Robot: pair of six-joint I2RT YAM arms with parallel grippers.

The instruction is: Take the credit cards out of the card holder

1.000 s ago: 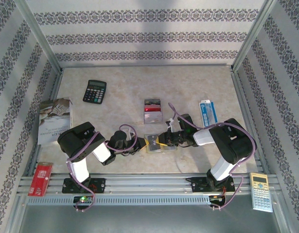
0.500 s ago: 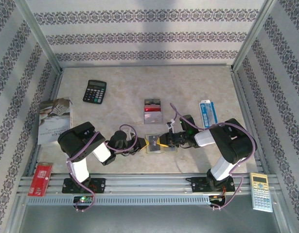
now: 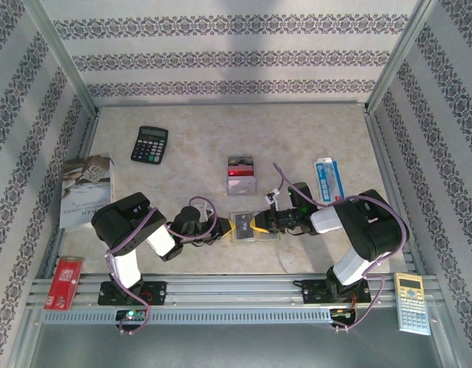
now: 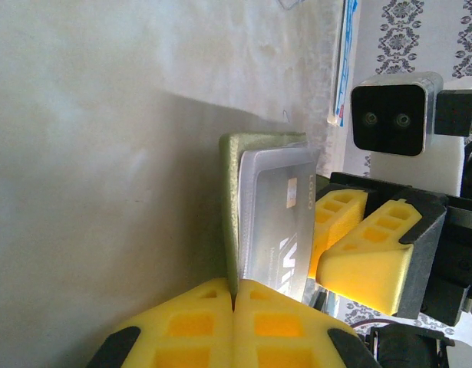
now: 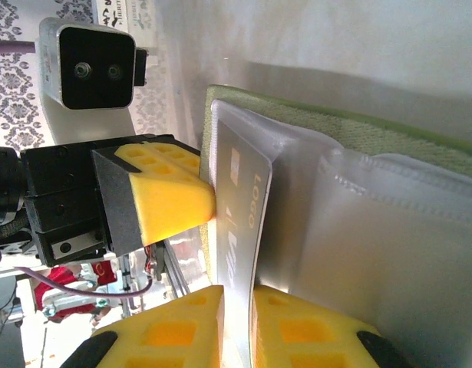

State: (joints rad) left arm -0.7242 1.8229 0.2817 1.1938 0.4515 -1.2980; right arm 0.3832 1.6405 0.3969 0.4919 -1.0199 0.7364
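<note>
The olive card holder (image 3: 247,228) lies open on the table (image 3: 189,138) between the two arms. A grey card (image 5: 243,207) sits partly inside its clear pocket (image 5: 389,230). The left tool (image 4: 234,293) is pinched together on the holder's edge, and the right tool (image 5: 237,295) is clamped on the grey card. Farther back, red and pinkish cards (image 3: 241,173) lie in a clear tray on the table.

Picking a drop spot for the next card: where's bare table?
Free: the back strip behind the calculator and card pile; the patch between booklet, calculator and that pile. Crowded: front centre, where left claw and right claw, pinching a grey card, meet at the card holder.
</note>
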